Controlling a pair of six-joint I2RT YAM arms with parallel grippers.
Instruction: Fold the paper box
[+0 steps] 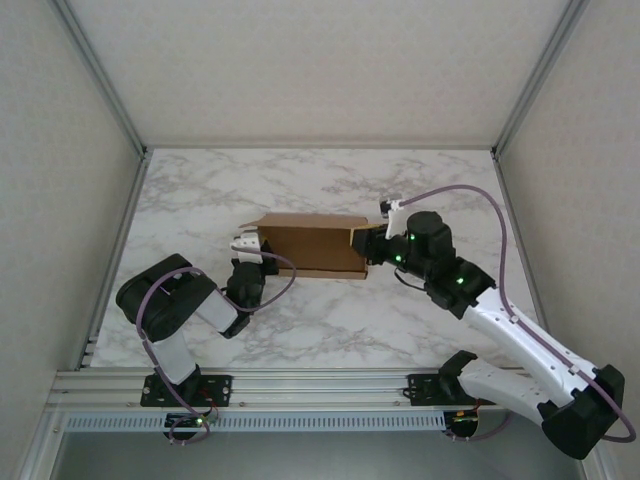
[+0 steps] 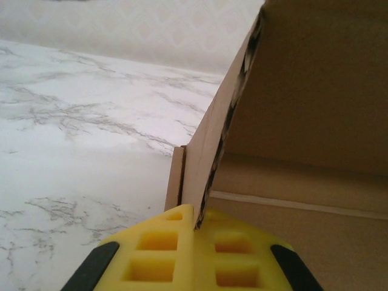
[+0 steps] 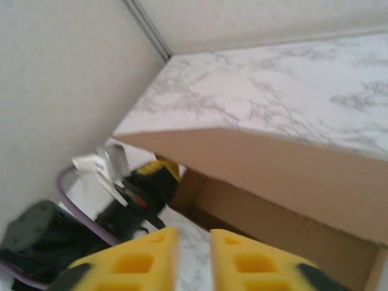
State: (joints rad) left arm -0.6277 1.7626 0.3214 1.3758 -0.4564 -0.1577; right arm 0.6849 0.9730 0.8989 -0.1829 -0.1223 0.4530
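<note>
Paper box [image 1: 310, 248]: brown cardboard, partly folded, lying near the middle of the marble table [image 1: 300, 180], its long side running left to right between the two arms.

Top external view: the left gripper [image 1: 260, 250] is sitting at the box's left end, touching it. The right gripper [image 1: 364, 245] is hovering above the box's right end. A purple cable [image 1: 470, 190] is looping above the right arm. From up here I cannot tell how wide either set of jaws is standing.

Left wrist view: the left gripper's yellow fingers [image 2: 163, 248] are pressing together, and a thin upright cardboard flap is running down into the seam between them, so the jaws are clamping on the paper box [image 2: 303, 91]. The box's inner wall and floor are opening to the right of that flap; the table [image 2: 73, 133] is spreading to the left.

Right wrist view: the right gripper [image 3: 194, 233] is showing two yellow fingers [image 3: 254, 260] standing a narrow slit apart, with marble showing through the slit and nothing between them. The paper box [image 3: 273, 170] is lying just beyond the fingertips, open side facing the camera, a long panel tilting over it. At its far end the left arm [image 3: 130, 197] is reaching in.
</note>
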